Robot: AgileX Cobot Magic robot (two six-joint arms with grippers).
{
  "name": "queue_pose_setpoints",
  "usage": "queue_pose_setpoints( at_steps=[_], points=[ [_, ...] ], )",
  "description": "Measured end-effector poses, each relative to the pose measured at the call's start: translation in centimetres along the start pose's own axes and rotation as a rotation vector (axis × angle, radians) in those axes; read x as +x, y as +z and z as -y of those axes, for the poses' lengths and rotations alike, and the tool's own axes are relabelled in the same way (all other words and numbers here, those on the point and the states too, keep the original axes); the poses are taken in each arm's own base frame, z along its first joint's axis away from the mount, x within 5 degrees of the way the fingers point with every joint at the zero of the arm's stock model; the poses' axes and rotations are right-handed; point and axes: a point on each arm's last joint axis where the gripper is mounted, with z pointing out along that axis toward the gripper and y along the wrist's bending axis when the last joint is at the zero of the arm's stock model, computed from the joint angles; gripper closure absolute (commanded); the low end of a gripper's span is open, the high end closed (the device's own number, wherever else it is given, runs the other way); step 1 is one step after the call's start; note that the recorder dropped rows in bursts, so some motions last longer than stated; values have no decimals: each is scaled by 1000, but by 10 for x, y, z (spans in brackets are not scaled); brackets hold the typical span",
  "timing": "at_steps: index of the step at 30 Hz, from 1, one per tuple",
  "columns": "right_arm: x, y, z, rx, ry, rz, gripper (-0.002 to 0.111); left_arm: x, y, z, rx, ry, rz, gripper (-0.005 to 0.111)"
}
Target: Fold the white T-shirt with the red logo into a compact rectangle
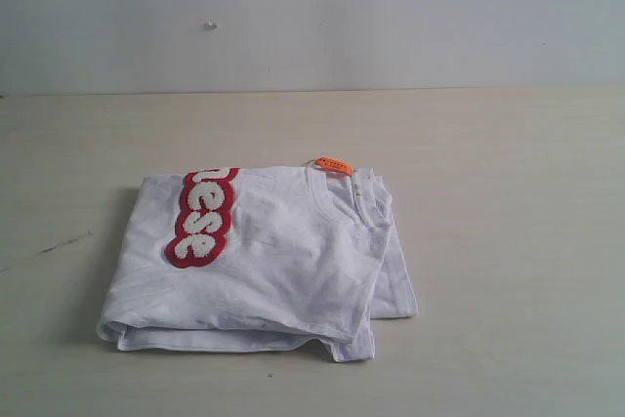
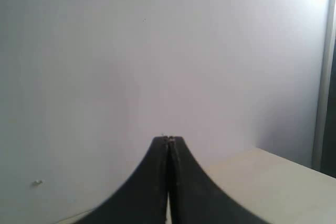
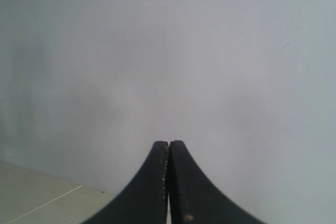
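The white T-shirt point(image 1: 283, 261) lies folded into a rough rectangle on the table in the exterior view. Part of the red logo point(image 1: 200, 217) with white letters shows on its upper left, and a small orange tag point(image 1: 333, 165) sticks out at its far edge. Neither arm appears in the exterior view. My left gripper point(image 2: 168, 139) is shut with nothing between its black fingers and faces a pale wall. My right gripper point(image 3: 169, 142) is likewise shut and holds nothing, also pointing at the wall. The shirt is out of both wrist views.
The pale wooden table point(image 1: 508, 202) runs back to a grey wall point(image 1: 391, 17). A dark scuff point(image 1: 59, 244) marks the table left of the shirt. A table corner point(image 2: 268, 182) shows in the left wrist view.
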Motion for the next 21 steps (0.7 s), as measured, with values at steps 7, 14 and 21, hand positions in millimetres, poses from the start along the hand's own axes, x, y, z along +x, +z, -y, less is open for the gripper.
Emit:
queue_pose_setpoints(
  at_steps=[7,14,21],
  points=[
    [0,0,0,0,0,0,108,0,0,0,0,19,0,107],
    [0,0,0,0,0,0,108,1,0,0,-3,170,-4,107],
    [0,0,0,0,0,0,108,20,-2,-3,-22,186,-46,107]
  ],
)
